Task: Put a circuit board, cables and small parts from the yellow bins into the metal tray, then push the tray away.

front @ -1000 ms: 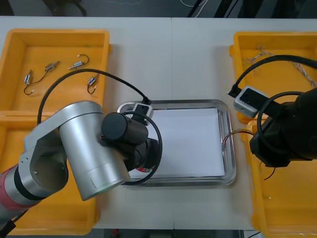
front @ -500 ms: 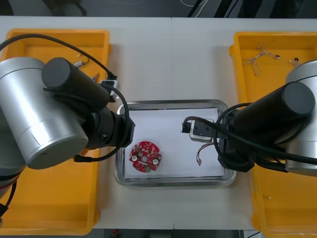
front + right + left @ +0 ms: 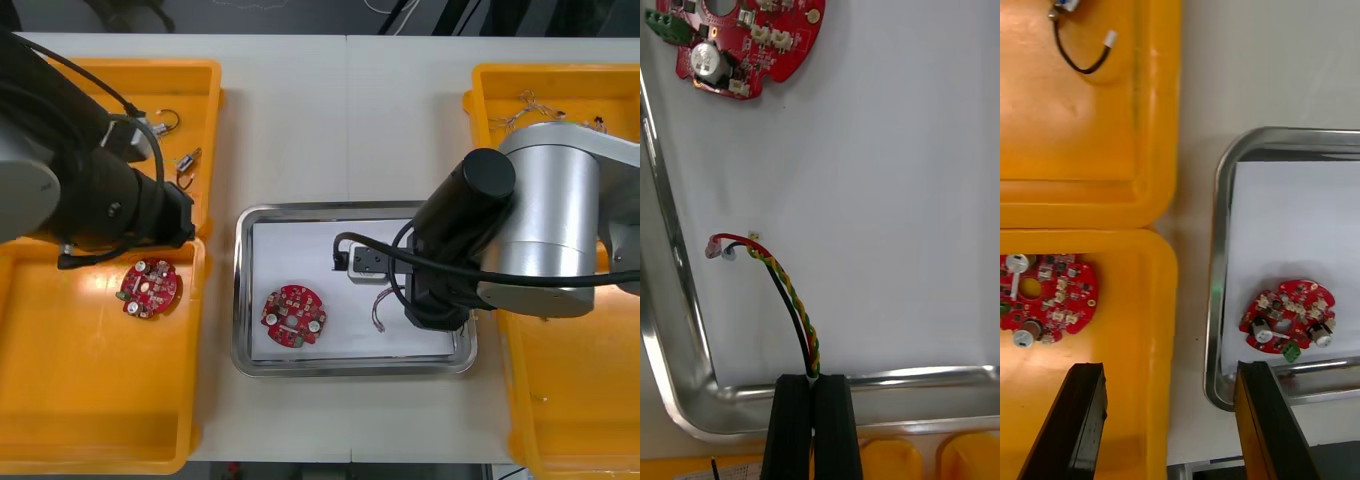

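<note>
- The light counter [image 3: 340, 110] carries everything, with two yellow plastic bins at each side: far left [image 3: 150, 68], near left [image 3: 90, 400], far right [image 3: 490, 100] and near right [image 3: 545, 420].
- The shiny metal tray [image 3: 242, 300], white inside, sits on the counter between the bins, just beside the near left bin.
- The right arm reaches over the right half of the tray. The right end effector [image 3: 814, 420] hangs above the tray's rim, its black fingers [image 3: 794, 427] pressed nearly together and clamped on a cable.
- The left arm is over the left bins. The left end effector [image 3: 1169, 424] has its fingers [image 3: 1079, 420] standing wide apart with nothing between them. One finger is above the near left bin and the other above the tray's corner.
- A round red circuit board [image 3: 293, 316] lies flat on the tray's white floor in its left half, near the rim.
- A second round red circuit board [image 3: 149, 288] lies in the near left bin, close to that bin's far wall.
- The twisted red, yellow and black cable [image 3: 786, 292] rises from the right fingers across the white floor. Its free end carries small connectors and is well apart from the board in the tray.
- Small metal parts [image 3: 187, 164] with black leads lie in the far left bin.
</note>
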Action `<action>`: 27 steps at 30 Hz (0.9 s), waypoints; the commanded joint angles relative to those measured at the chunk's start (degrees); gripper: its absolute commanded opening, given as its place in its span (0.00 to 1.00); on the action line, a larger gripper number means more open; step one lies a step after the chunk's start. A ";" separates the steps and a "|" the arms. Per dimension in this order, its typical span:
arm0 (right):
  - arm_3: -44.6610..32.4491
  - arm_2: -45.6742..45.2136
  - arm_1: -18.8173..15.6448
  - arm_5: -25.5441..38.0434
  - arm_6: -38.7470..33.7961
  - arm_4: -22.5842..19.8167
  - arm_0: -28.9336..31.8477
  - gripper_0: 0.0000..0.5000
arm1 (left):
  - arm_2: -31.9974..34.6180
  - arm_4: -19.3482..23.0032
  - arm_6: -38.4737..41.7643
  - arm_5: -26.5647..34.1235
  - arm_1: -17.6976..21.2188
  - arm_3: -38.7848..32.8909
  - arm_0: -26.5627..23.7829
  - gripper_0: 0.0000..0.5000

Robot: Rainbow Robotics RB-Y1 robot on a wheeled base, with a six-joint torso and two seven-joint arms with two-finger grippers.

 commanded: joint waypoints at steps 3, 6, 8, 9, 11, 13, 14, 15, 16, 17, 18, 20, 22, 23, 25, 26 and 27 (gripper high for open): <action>3.75 0.59 6.50 0.01 1.68 4.19 2.23 0.00 | 6.65 0.86 -12.26 0.42 4.03 5.48 -0.83 1.00; 5.16 0.59 8.70 0.01 1.68 5.86 3.81 0.00 | 7.97 0.07 -16.21 0.42 4.82 8.29 -0.92 1.00; 5.86 0.59 9.58 0.19 1.68 6.74 4.78 0.00 | 8.76 -0.45 -18.85 0.42 5.08 10.23 -0.92 1.00; 6.04 0.59 10.02 0.10 1.77 7.27 5.48 0.00 | 9.20 -0.63 -20.52 0.42 5.26 11.46 -1.00 1.00; 6.13 0.50 10.28 0.19 1.95 8.06 6.54 0.00 | 9.55 -1.33 -23.07 0.42 5.44 13.13 -1.44 1.00; 6.22 0.50 10.63 0.10 2.12 9.12 8.03 0.00 | 9.90 -1.86 -26.41 0.42 5.88 15.59 -2.41 1.00; 6.22 0.50 10.72 0.10 2.30 9.47 8.47 0.00 | 10.08 -1.77 -27.29 0.42 6.05 16.20 -2.76 1.00; 6.22 0.50 10.90 0.01 2.47 10.08 9.26 0.00 | 10.26 -1.77 -29.31 0.42 6.14 17.52 -3.29 1.00; 6.22 0.50 11.07 0.01 2.74 10.79 10.05 0.00 | 10.52 -1.69 -31.24 0.42 6.14 18.93 -3.90 1.00; 6.22 0.50 11.16 -0.08 2.82 11.22 10.40 0.00 | 10.69 -1.69 -32.12 0.42 6.23 19.46 -4.08 1.00; 6.22 0.50 11.43 0.01 3.09 12.19 11.02 0.00 | 10.96 -1.51 -33.97 0.42 6.23 20.60 -4.61 1.00; 6.22 0.59 11.69 0.01 3.35 13.86 11.90 0.00 | 11.31 -1.25 -36.52 0.42 6.23 22.18 -5.49 1.00; 6.22 0.50 12.22 0.01 3.79 16.41 12.95 0.00 | 11.57 -0.89 -40.30 0.42 6.32 24.29 -6.54 1.00; 6.22 0.50 12.39 0.01 3.88 16.94 13.13 0.00 | 11.66 -0.81 -41.26 0.42 6.32 24.73 -6.72 1.00; 6.30 0.50 12.92 0.01 3.97 18.34 13.57 0.00 | 11.66 -0.28 -45.31 0.42 6.32 26.22 -7.51 1.00; 6.39 0.50 12.92 0.01 4.05 18.52 13.66 0.00 | 11.57 -0.02 -46.45 0.28 6.32 26.66 -7.68 1.00; 6.57 0.50 13.18 -0.08 4.05 18.61 13.66 0.00 | 11.57 0.25 -48.47 -0.42 6.32 27.28 -7.86 1.00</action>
